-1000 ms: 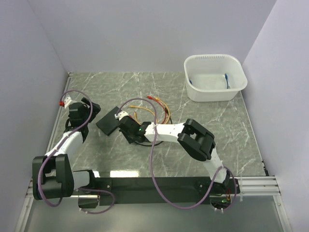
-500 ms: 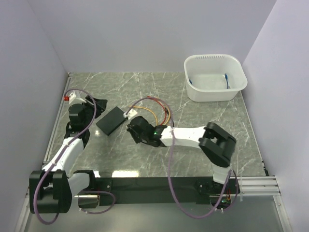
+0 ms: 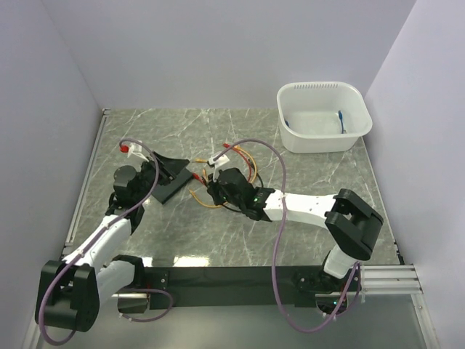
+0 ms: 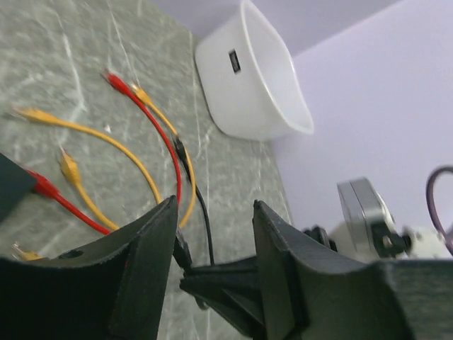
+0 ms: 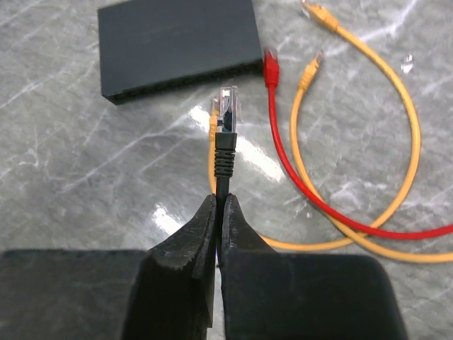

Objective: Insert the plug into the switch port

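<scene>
The plug (image 5: 228, 106), clear-tipped on a black cable, sticks out ahead of my right gripper (image 5: 219, 202), which is shut on the cable just behind the boot. It hangs a short way from the flat black switch box (image 5: 177, 42), tip towards the box's near edge. No port shows on that edge. From above, the right gripper (image 3: 212, 186) sits just right of the box (image 3: 168, 187). My left gripper (image 3: 178, 166) lies over the box's far end. Its jaws (image 4: 214, 204) stand partly apart, with the box (image 4: 10, 188) off beside the left finger.
Loose red (image 5: 283, 156) and yellow (image 5: 396, 142) patch cables curl on the marble right of the box. A white tub (image 3: 323, 116) stands at the back right. Purple arm cables loop above both arms.
The left arm swung right onto the box's far end and its jaws narrowed. The right gripper stayed shut and rose with the black cable.
</scene>
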